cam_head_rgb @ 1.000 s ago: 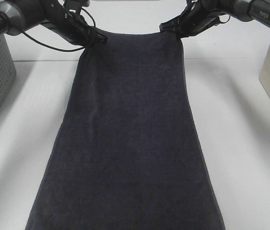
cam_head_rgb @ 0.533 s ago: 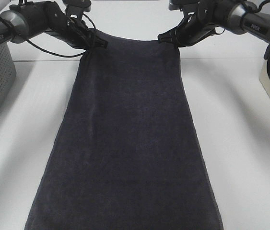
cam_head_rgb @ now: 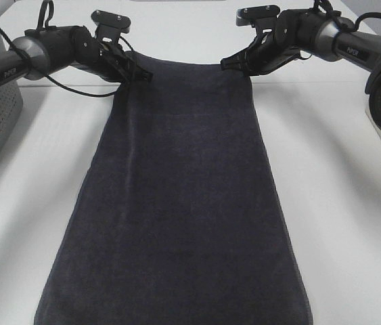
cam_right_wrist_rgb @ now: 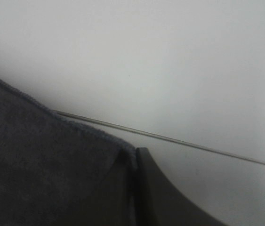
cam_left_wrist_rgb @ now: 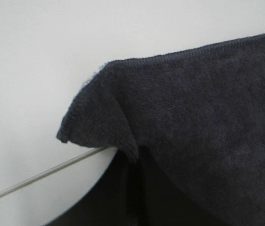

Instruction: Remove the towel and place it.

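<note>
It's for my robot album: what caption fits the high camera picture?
Two grippers, left and right, each pinch a far corner of the dark towel stretched down the white table.

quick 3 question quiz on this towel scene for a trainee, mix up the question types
1. True or false: the towel lies folded in a small square.
2. Which part of the towel does the left gripper pinch? A) a far corner B) the near hem C) the middle
3. Fill in: the right gripper is shut on the towel's other far ____.

Key: 1 false, it lies spread out long on the white table; 2 A; 3 corner.
</note>
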### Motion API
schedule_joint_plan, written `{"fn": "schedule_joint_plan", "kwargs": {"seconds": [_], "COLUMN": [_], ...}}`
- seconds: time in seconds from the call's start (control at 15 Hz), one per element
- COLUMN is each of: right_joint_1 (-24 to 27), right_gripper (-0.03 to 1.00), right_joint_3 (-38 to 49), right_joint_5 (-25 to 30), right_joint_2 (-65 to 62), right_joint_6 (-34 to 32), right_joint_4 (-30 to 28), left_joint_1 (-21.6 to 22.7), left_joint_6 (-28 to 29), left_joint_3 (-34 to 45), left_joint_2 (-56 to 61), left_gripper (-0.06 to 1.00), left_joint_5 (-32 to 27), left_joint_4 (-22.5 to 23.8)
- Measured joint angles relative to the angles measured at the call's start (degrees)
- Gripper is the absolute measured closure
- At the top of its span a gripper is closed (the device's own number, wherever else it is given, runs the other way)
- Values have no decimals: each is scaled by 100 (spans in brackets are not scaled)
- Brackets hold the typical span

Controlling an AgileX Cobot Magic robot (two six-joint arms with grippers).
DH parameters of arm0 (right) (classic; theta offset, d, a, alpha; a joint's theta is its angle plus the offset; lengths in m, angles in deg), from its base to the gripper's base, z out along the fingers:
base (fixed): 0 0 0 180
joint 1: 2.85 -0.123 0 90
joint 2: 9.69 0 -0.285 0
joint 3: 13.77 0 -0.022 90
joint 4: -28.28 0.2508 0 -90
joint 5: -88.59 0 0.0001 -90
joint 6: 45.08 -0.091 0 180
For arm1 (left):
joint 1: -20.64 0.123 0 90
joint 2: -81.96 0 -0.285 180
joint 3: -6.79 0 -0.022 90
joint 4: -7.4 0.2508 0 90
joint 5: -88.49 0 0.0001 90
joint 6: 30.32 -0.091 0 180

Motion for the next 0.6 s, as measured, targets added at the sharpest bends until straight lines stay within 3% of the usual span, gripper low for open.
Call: {"fn": "schedule_joint_plan", "kwargs": {"seconds": [0.13,0.27,0.33,0.47,0.6], "right_joint_1": [0,0,0,0,0], "right_gripper": [77,50,41,35,33], "right_joint_3": [0,0,0,0,0], "right_joint_5": [-46,-143,-143,-29,269], "right_joint_2": [0,0,0,0,-57], "right_joint_6": [0,0,0,0,0], "right_joint_4": [57,80,80,52,-29], "left_joint_1": [0,0,0,6,6], "left_joint_6": [0,0,0,0,0], "left_joint_3": [0,0,0,0,0], "left_joint_2": [-11,-11,-11,-11,0], "left_gripper": [84,61,46,28,23], "left_joint_5": [69,275,367,470,435], "left_joint_4": [0,0,0,0,0]}}
